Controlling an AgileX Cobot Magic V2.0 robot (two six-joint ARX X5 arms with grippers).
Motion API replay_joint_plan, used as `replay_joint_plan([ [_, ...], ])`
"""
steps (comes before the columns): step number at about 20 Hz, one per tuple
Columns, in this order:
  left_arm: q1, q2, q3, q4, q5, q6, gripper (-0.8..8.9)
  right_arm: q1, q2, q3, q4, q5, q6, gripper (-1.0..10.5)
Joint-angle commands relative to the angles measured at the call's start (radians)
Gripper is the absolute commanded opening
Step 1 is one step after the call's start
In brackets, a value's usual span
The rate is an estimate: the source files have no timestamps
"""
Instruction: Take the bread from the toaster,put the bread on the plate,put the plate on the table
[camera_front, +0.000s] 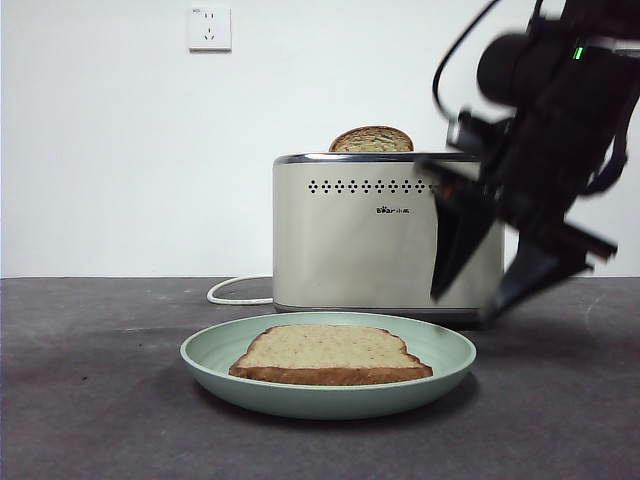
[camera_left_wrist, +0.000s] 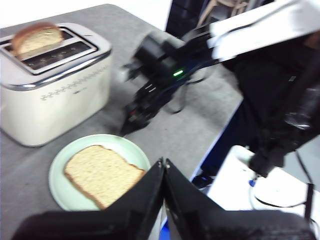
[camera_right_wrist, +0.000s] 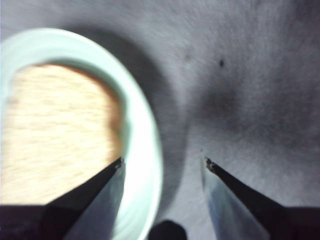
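The bread (camera_front: 330, 352) lies flat on the mint-green plate (camera_front: 215, 355), which rests on the dark table (camera_front: 90, 400) in front of the cream toaster (camera_front: 350, 250). My right gripper (camera_front: 465, 305) hangs open just right of the plate, low over the table and in front of the toaster's right end. The right wrist view shows that gripper (camera_right_wrist: 163, 160) with one jaw over the plate's rim (camera_right_wrist: 150, 150), beside the bread (camera_right_wrist: 55, 130), and the other over bare table (camera_right_wrist: 250, 75). My left gripper (camera_left_wrist: 164, 161) is shut on nothing, held high near the plate (camera_left_wrist: 57, 170).
A second slice with a darker crust (camera_front: 371, 140) stands in the toaster's slot. A white cord (camera_front: 235, 292) trails left from behind the toaster. A wall socket (camera_front: 209, 27) sits high on the back wall. The table's edge (camera_left_wrist: 220, 135) runs close to the plate.
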Motion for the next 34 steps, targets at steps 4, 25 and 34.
replay_joint_plan([
  [4, 0.003, -0.002, -0.003, 0.005, -0.023, 0.027, -0.08, 0.031, -0.290, -0.008, -0.188, -0.030, -0.093, 2.5],
  [25, 0.003, -0.002, -0.003, -0.019, -0.023, 0.027, -0.08, 0.185, -0.756, -0.007, -0.491, -0.029, -0.157, 0.0],
  [34, 0.003, 0.004, -0.003, -0.018, -0.022, 0.027, -0.08, 0.185, -0.758, -0.007, -0.484, 0.003, -0.126, 0.0],
])
